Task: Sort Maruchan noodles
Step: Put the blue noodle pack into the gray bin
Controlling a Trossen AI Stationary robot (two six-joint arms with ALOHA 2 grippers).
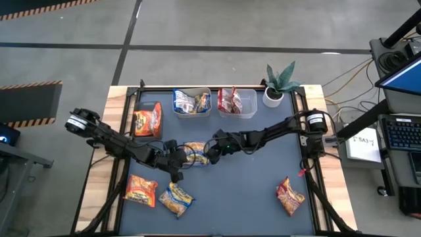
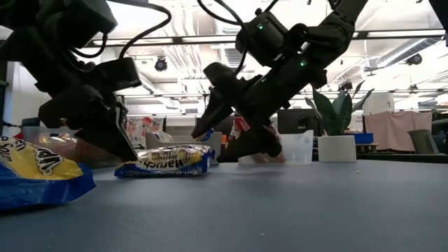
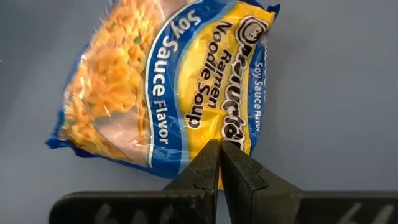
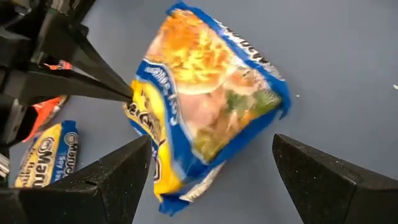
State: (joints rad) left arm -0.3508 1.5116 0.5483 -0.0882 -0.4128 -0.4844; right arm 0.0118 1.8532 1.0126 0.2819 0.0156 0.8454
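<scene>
A yellow-and-blue Maruchan noodle packet [image 1: 196, 153] lies flat on the blue mat at mid-table, between my two grippers; the left wrist view shows its "Soy Sauce Flavor" print [image 3: 161, 93]. My left gripper [image 1: 179, 158] is shut at the packet's yellow end. My right gripper [image 1: 211, 152] is open at the packet's other side, and its fingers [image 4: 124, 171] straddle the packet's corner [image 4: 186, 180]. I cannot tell if they touch. Three more packets lie near the front edge: orange [image 1: 141, 189], yellow-blue [image 1: 176, 199] and red [image 1: 289, 196]. My left gripper has its shut fingertips [image 3: 219, 149] on the packet's yellow end [image 3: 239, 134], slanting down from the table's left. Whether the tips pinch the film or only rest on it, I cannot tell. The packet lies on the mat [image 2: 168, 161].
At the far edge stand a clear tub with yellow-blue packets [image 1: 192, 103], a clear tub with red packets [image 1: 235, 103], an orange packet [image 1: 147, 120] to their left and a potted plant [image 1: 279, 85]. Bare mat lies right of centre.
</scene>
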